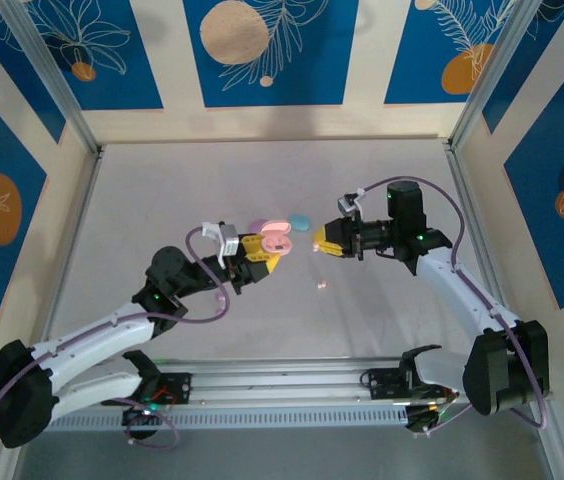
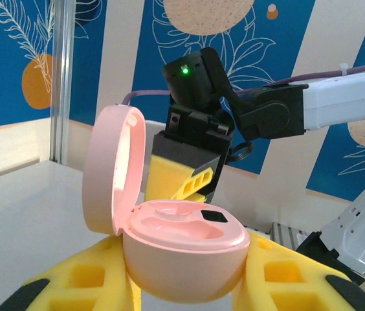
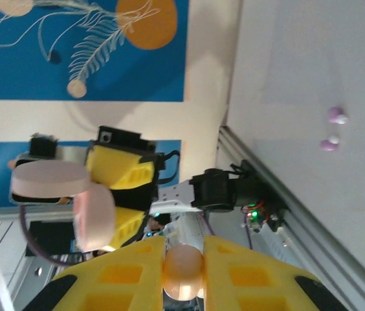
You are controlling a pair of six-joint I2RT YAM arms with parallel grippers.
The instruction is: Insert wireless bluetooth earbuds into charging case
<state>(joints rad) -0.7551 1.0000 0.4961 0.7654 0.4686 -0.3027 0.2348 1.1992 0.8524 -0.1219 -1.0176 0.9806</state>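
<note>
Pale tabletop (image 1: 382, 310) beneath, peach earbud (image 3: 182, 273) pinched in right hand (image 3: 182, 256), near open pink case (image 2: 182, 249) clamped in left hand (image 2: 182, 285).

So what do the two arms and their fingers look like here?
The left arm and right arm match: white shells on the long links, black housings at the joints and wrists, with green lights on the black parts. A lilac cable loops along each arm. The fingers are blocky yellow with square recesses.
</note>
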